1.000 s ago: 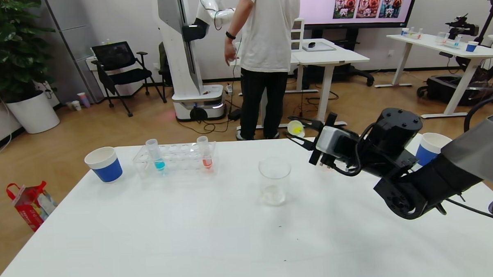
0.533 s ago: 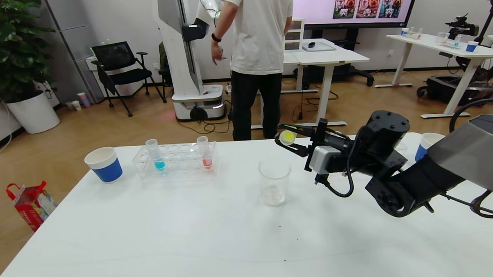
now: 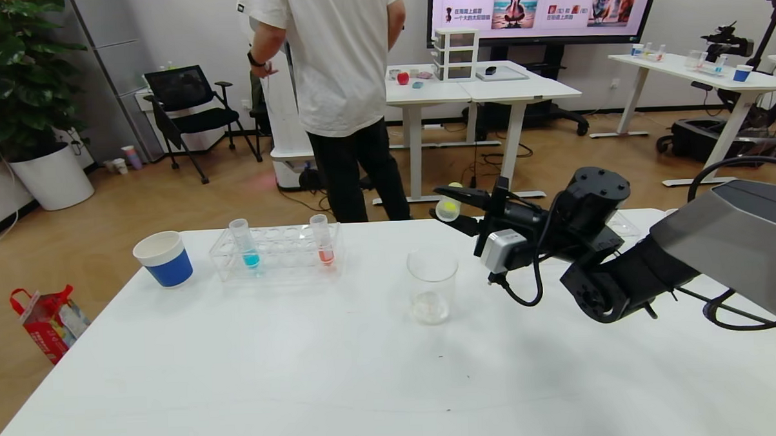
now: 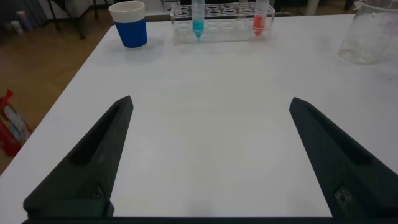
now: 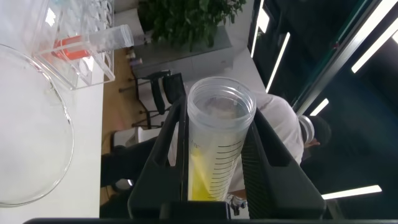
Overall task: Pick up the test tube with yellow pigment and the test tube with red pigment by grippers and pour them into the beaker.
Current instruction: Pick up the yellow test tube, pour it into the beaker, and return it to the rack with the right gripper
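My right gripper (image 3: pixel 455 210) is shut on the test tube with yellow pigment (image 3: pixel 449 209) and holds it tipped over, above and slightly right of the beaker (image 3: pixel 433 284). In the right wrist view the yellow liquid runs along the tube's wall (image 5: pixel 214 146), between the fingers (image 5: pixel 165 155), with the beaker's rim (image 5: pixel 59 118) beside it. The test tube with red pigment (image 3: pixel 323 241) stands in the clear rack (image 3: pixel 276 253). It also shows in the left wrist view (image 4: pixel 260 15). My left gripper (image 4: pixel 210 101) is open and empty over the near table.
A tube with blue liquid (image 3: pixel 245 243) stands at the rack's left end. A blue-and-white paper cup (image 3: pixel 163 258) stands left of the rack. A person (image 3: pixel 338 84) stands behind the table. My right arm (image 3: pixel 654 273) spans the table's right side.
My right gripper has moved left towards the beaker with the yellow tube and turned at the wrist. The person behind the table has walked left.
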Robot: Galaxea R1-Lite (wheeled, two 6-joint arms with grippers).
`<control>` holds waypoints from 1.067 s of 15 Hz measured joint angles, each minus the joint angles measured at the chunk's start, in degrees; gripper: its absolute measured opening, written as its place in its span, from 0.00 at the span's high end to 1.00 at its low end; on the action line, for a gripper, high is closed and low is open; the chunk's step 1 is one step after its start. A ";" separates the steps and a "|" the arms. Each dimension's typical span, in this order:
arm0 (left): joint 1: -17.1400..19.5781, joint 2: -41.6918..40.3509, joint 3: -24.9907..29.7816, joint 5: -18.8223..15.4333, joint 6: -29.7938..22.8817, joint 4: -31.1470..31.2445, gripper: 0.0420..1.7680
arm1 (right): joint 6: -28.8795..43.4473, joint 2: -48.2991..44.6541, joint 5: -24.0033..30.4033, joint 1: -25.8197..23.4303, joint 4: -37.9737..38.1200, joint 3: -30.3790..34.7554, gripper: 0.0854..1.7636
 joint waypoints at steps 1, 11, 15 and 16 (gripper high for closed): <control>0.00 0.00 0.00 0.02 0.01 -0.02 0.01 | -0.98 0.48 0.21 -0.02 0.44 -0.62 0.75; 0.00 0.00 0.00 0.00 0.01 0.00 0.01 | -12.00 3.78 2.27 -0.61 0.38 -0.74 0.75; 0.00 0.00 0.00 0.00 0.01 0.00 0.01 | -16.60 3.95 2.27 -0.77 0.41 -1.23 0.75; 0.00 0.00 0.00 0.00 0.01 0.00 0.01 | -17.86 4.00 2.27 -0.90 0.44 -1.21 0.75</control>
